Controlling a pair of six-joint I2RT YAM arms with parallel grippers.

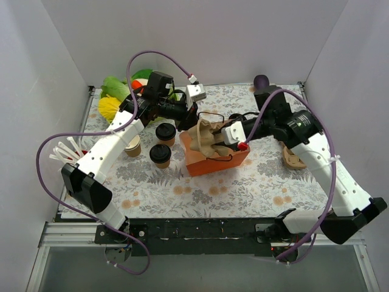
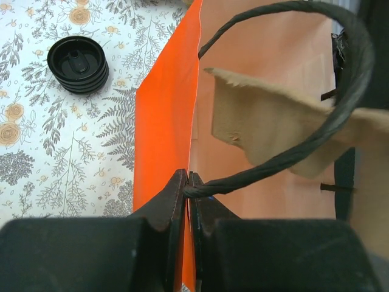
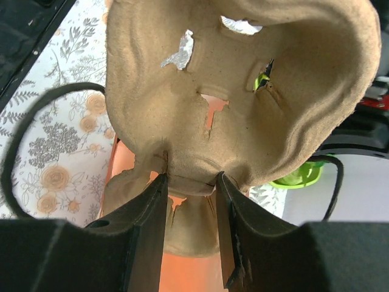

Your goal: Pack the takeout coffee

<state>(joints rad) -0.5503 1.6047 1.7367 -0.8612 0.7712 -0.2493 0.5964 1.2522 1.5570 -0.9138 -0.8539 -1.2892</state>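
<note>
Kraft-paper takeout coffee cups, black plastic lids: two lidded, at (image 1: pixel 165 133) and (image 1: pixel 160 155), upright on the floral tablecloth (image 1: pixel 243 182), just left of the orange paper bag (image 1: pixel 213 163); a third cup, unlidded (image 1: pixel 132 146), further left beside the left arm. Judged light, thin-walled, easily crushed; lids probably press-fit and liable to pop. Best taken around the mid-wall, gently, kept upright. Moulded pulp cup carrier (image 1: pixel 205 139) standing in the bag mouth. Sundry green and yellow items at far left; small tan object at right, not identified.

Left wrist view: left gripper (image 2: pixel 189 182) pinched shut on the bag's black twisted-cord handle (image 2: pixel 340 103), at the orange rim. A stack of black lids visible at far left (image 2: pixel 78 62), well apart from the bag. Torn-edged pulp carrier inside the bag.

Right wrist view: right gripper (image 3: pixel 191 182) clamped on the lower rim of the pulp carrier (image 3: pixel 243 91), fingers partly closed with pulp between them. Carrier soft, fibrous, torn at several holes; likely to flex or tear under load. No cups seen.
</note>
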